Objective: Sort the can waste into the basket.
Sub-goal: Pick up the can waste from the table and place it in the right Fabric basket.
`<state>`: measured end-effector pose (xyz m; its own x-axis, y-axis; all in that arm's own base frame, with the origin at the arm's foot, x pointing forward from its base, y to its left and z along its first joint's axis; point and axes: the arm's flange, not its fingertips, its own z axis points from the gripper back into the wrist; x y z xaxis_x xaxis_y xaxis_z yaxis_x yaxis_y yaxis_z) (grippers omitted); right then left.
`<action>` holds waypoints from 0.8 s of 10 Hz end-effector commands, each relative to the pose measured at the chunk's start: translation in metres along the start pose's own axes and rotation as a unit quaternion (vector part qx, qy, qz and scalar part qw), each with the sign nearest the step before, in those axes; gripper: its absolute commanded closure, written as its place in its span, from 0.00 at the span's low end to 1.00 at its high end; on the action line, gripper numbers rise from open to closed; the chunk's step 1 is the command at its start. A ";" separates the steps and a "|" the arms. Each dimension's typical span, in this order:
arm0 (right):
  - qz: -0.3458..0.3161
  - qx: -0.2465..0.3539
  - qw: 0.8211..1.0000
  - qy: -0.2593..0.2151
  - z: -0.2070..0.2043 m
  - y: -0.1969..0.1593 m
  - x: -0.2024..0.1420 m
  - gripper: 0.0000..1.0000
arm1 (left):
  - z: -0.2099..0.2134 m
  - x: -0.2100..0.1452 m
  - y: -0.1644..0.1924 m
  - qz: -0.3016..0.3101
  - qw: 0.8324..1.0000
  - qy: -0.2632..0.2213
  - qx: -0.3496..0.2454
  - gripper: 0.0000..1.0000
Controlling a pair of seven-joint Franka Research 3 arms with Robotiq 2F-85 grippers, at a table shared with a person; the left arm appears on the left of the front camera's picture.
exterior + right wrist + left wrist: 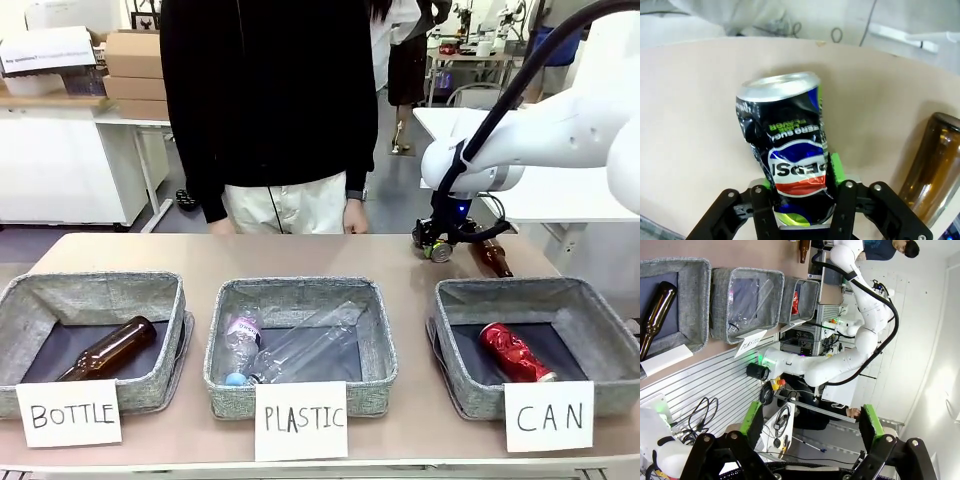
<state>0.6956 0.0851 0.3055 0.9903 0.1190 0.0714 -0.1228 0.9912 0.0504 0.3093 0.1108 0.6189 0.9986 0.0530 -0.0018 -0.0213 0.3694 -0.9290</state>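
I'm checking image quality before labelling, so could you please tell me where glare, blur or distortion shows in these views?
Front view: evenly lit, sharp, glare on the red can. Left wrist view: rolled sideways, wide-angle bending, bright wash at the right. Right wrist view: dark can sharp, highlights on its silver end, brown bottle cut off at the edge.

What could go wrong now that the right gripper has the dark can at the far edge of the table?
The right gripper pinches the dented dark can only near its lower end, so it may slip or pivot when lifted. A brown bottle lies close beside it and could get knocked and roll. The CAN basket already holds a red can; a drop might bounce off it.
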 end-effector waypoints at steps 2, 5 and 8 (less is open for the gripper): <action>0.008 0.014 1.000 -0.009 0.001 -0.001 0.002 0.99 | 0.000 -0.002 -0.001 -0.001 1.000 0.000 0.002 0.00; -0.006 0.011 1.000 -0.026 0.021 0.002 -0.009 0.99 | 0.000 -0.002 -0.001 -0.001 1.000 0.000 0.002 0.00; 0.000 0.103 0.991 -0.084 0.131 0.015 -0.103 0.99 | 0.000 -0.002 -0.001 -0.001 1.000 0.000 0.002 0.00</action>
<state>0.6485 0.0913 0.4025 0.9770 0.0602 0.2044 -0.0931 0.9835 0.1553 0.3090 0.1107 0.6194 0.9986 0.0529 -0.0005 -0.0201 0.3700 -0.9288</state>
